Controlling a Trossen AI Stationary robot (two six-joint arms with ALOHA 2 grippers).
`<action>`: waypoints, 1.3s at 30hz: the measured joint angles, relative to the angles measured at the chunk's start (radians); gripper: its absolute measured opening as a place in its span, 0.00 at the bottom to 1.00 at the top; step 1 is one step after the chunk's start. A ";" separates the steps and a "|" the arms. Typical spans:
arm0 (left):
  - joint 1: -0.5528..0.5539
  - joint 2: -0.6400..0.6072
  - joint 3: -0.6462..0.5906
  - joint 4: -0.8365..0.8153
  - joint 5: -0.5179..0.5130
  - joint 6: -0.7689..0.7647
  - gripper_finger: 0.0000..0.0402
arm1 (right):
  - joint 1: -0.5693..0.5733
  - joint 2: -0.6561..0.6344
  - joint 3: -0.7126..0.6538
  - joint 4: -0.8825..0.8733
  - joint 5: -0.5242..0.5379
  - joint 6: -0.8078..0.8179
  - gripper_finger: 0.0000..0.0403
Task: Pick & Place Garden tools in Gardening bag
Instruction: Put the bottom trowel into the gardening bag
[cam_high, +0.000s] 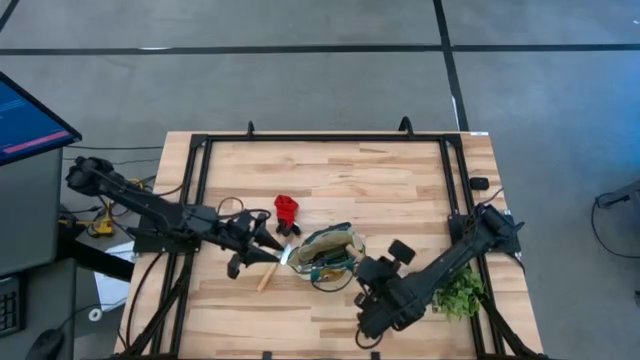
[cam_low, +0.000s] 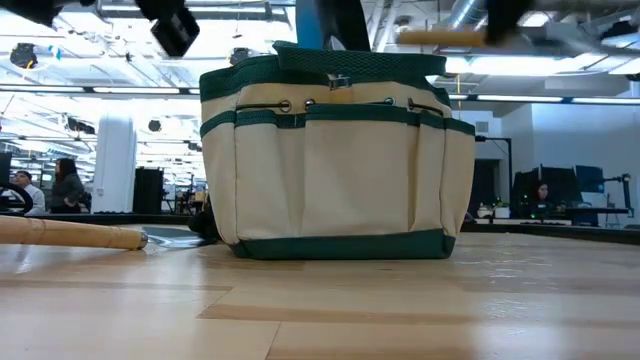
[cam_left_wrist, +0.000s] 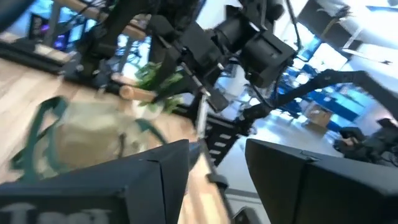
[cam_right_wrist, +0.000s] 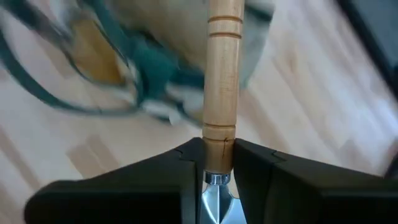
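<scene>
Right wrist view is showing the right gripper (cam_right_wrist: 214, 163) clamping a wooden-handled tool (cam_right_wrist: 222, 81) near its metal neck, handle aimed toward the gardening bag (cam_high: 330, 255) mid-table, likely for dropping in. Left gripper (cam_high: 270, 238) is hovering unclenched beside the bag.

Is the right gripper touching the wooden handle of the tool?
Touching. In the right wrist view, the right gripper clamps the wooden handle between both fingers.

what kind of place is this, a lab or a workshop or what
Most likely a robotics lab in a large open office or industrial hall. The wooden table stands in a dark metal frame on a bare grey floor, a monitor sits beside it, and people sit at screens under exposed ceiling ducts.
</scene>
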 joint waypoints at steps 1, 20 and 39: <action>0.000 0.008 0.015 0.005 0.011 0.000 0.37 | 0.000 0.000 0.025 0.000 0.027 -0.025 0.13; 0.156 0.168 0.182 0.022 0.022 0.021 0.51 | -0.114 -0.001 0.178 0.010 0.304 -0.731 0.13; 0.277 0.311 0.255 0.023 0.103 -0.021 0.51 | -0.190 -0.001 0.178 0.066 0.285 -0.872 0.13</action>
